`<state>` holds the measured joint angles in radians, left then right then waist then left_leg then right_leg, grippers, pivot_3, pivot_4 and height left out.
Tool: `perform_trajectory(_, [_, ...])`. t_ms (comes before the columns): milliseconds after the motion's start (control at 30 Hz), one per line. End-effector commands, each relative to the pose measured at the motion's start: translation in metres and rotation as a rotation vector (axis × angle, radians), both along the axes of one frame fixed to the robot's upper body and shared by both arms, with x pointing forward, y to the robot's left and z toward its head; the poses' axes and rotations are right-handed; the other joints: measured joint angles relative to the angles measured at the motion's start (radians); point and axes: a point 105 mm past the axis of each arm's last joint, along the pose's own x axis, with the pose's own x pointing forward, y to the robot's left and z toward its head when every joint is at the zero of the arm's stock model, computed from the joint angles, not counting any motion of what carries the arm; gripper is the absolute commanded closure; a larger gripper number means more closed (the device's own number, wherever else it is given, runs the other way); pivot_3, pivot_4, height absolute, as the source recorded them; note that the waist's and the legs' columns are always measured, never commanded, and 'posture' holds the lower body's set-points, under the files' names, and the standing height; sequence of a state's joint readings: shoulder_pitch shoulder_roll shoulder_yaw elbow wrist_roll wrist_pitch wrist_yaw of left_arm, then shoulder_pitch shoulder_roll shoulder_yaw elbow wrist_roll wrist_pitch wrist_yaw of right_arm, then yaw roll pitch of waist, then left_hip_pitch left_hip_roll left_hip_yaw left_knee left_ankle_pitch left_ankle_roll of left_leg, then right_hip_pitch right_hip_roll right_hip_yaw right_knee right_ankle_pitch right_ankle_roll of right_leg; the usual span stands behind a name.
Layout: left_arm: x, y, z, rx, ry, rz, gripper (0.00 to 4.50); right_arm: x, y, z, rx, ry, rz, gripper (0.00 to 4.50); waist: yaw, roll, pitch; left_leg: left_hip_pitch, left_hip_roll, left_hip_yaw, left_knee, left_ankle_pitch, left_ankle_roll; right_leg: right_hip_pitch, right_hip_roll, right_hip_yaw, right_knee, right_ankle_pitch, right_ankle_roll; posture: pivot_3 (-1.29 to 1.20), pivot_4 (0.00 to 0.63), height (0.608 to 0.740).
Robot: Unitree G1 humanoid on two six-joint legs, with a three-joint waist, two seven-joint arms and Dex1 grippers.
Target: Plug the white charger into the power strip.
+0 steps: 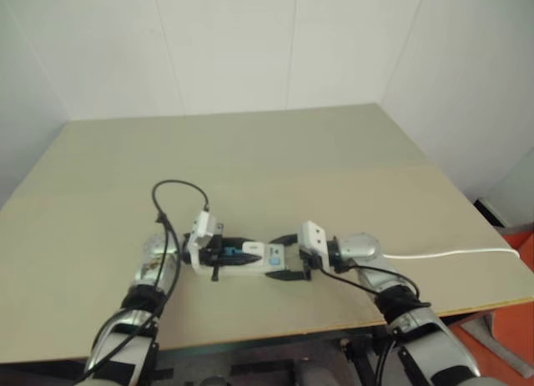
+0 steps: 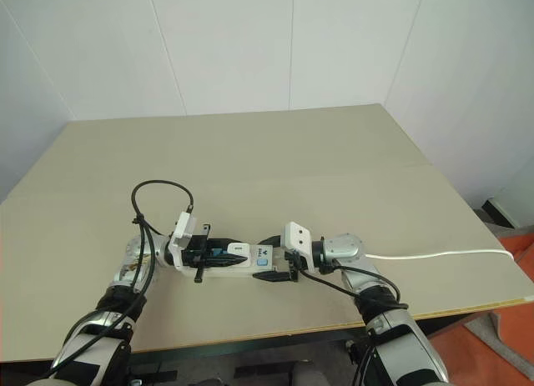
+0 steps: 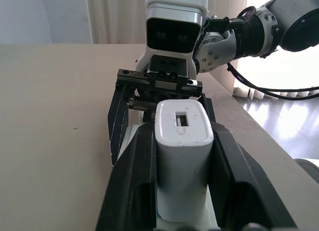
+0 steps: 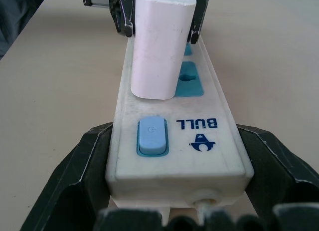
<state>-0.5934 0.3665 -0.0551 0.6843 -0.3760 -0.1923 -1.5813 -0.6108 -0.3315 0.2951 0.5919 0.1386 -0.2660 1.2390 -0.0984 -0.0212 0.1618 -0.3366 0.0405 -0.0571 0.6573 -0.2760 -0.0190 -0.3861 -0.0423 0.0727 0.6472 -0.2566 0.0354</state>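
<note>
The left gripper (image 3: pixel 182 156) clamps the white charger (image 4: pixel 157 46) over the power strip (image 4: pixel 177 136), whose switch end the right gripper (image 4: pixel 177 176) grips; the charger looks seated, and letting go of it likely comes next.

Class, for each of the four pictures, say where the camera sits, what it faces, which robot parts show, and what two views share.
Left eye and right eye views: on the head, looking down on the table; both arms show.
Left wrist view: along the left pincer, shut on the white charger; faces the right pincer.
Right wrist view: along the right pincer, around the power strip's switch end; faces the left pincer.
Shared: both wrist views show the charger.
</note>
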Motion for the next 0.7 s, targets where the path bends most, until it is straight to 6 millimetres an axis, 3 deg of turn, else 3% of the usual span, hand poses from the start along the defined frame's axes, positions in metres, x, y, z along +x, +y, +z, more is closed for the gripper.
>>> perform_trajectory(33, [0.009,0.03,-0.032,0.15,0.101,0.17,3.49,-0.009,-0.008,-0.021,-0.085,0.038,0.017,1.08,0.001,0.0,-0.001,0.0,0.0,0.0,0.0,0.0,0.0,0.0,0.0,0.0,0.0,0.0,0.0,0.0,0.15,0.74])
perform_trajectory(433, [0.005,0.035,-0.054,0.239,0.171,0.183,3.49,-0.007,-0.008,-0.02,-0.083,0.033,0.007,1.08,0.006,0.002,-0.011,0.0,-0.001,0.0,0.0,0.0,0.0,0.003,0.0,0.0,-0.001,0.0,0.001,0.0,0.15,0.74])
perform_trajectory(667, [0.006,0.035,-0.053,0.233,0.179,0.186,3.49,-0.007,-0.007,-0.02,-0.083,0.029,0.004,1.08,0.008,0.003,-0.02,0.0,-0.001,0.0,0.0,0.0,0.0,0.003,0.0,0.0,-0.002,-0.001,0.001,0.0,0.15,0.74])
perform_trajectory(700, [0.006,0.035,-0.052,0.226,0.185,0.181,3.14,-0.007,-0.007,-0.02,-0.084,0.029,0.004,1.08,0.008,0.003,-0.02,0.0,-0.001,0.0,0.0,0.0,0.0,0.003,0.0,0.0,-0.002,-0.001,0.001,0.0,0.15,0.74])
